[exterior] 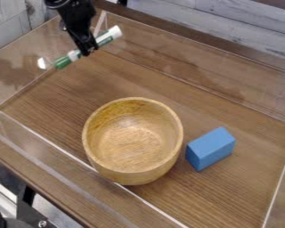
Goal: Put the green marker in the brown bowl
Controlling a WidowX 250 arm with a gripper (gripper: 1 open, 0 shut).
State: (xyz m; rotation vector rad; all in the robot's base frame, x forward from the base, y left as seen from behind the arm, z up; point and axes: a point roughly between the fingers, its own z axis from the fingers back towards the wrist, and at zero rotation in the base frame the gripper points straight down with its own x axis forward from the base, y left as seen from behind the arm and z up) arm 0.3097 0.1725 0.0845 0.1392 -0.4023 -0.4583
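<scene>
The green marker [90, 48] wants a steady, level carry over the rim of the brown bowl [133, 141], then a low release at its middle so 1 end doesn't catch the wall. It lies crosswise between the 2 fingertips of the gripper [85, 47], both ends sticking out, tilted, apparently above the table [216, 76]. The jaws are closed on it, nearly together, near the table's far left part in view, well apart from the bowl.

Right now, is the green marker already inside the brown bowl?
No, the marker is up at the pincer, well away from the bowl, whose inside shows bare wood.
</scene>
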